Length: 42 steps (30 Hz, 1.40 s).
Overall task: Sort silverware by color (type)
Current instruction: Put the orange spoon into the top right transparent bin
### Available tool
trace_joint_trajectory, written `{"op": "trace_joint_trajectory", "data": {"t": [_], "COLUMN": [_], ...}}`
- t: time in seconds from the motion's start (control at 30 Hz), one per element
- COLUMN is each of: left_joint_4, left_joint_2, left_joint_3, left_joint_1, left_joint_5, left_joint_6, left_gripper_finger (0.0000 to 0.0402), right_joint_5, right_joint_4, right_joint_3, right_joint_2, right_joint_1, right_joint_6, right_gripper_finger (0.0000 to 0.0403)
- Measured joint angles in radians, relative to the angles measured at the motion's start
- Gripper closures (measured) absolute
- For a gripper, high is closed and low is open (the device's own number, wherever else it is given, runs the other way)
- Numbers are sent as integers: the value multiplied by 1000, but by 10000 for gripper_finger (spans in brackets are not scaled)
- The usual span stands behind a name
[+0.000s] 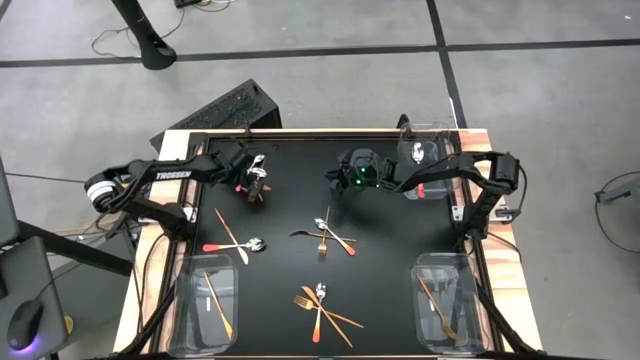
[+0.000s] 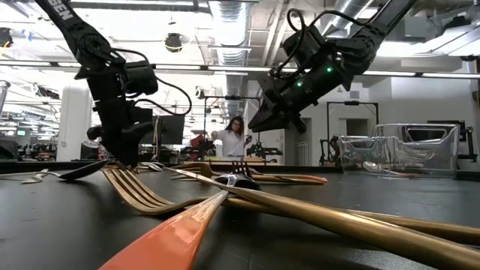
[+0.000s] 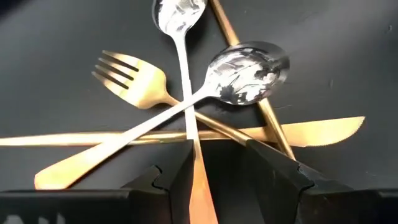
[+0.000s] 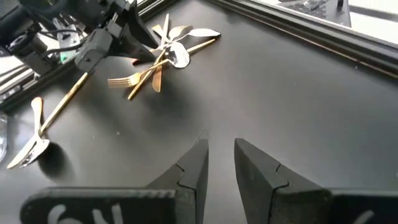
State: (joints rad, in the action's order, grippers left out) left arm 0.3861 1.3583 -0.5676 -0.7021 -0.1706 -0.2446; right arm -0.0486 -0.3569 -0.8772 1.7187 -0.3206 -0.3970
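Four clusters of thin metal silverware are spread over the black table mat [image 1: 290,210]. A crossed pile of gold and silver pieces [image 1: 256,185] lies at the far left, directly under the left gripper [image 1: 252,178]; there two silver-bowled spoons [image 3: 245,71] are laid over a gold fork [image 3: 134,78] and a gold serrated knife [image 3: 311,130]. A red-handled spoon and gold stick [image 1: 235,243] lie nearer, to the left. A central cluster [image 1: 325,236] lies below the right gripper [image 1: 335,180], which is held above bare mat. A fourth cluster [image 1: 320,305] lies at the near centre. Clear plastic bins are set at the near-left [image 1: 212,300], near-right [image 1: 450,305] and far-right [image 1: 425,160] corners.
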Motion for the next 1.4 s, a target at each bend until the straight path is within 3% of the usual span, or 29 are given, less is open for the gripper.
{"op": "trace_joint_trajectory", "data": {"t": [0.3, 0.47, 0.87, 1.0, 1.17, 1.3, 1.4], "left_joint_4": [131, 127, 123, 122, 144, 185, 195], "left_joint_2": [-3, 21, 118, 95, 59, 11, -43], "left_joint_3": [-88, -87, -89, -86, -83, -83, -83], "left_joint_1": [-4, -35, -48, -48, -48, -47, -34], "left_joint_5": [-98, -48, -47, -37, 35, 140, 194], "left_joint_6": [55, 85, 113, 136, 161, 197, 199], "left_gripper_finger": [262, 262, 265, 299, 382, 386, 386], "right_joint_5": [-2, -2, -2, -2, -2, 3, 80], "right_joint_4": [2, 11, 16, 19, 21, 59, 92], "right_joint_3": [0, 0, 0, 0, 0, 0, 0], "right_joint_2": [3, 4, 4, 4, 4, -4, -12], "right_joint_1": [-3, -10, -7, 3, 26, 42, 46], "right_joint_6": [18, 31, 32, 31, 27, -8, -16], "right_gripper_finger": [303, 303, 303, 303, 303, 303, 303]}}
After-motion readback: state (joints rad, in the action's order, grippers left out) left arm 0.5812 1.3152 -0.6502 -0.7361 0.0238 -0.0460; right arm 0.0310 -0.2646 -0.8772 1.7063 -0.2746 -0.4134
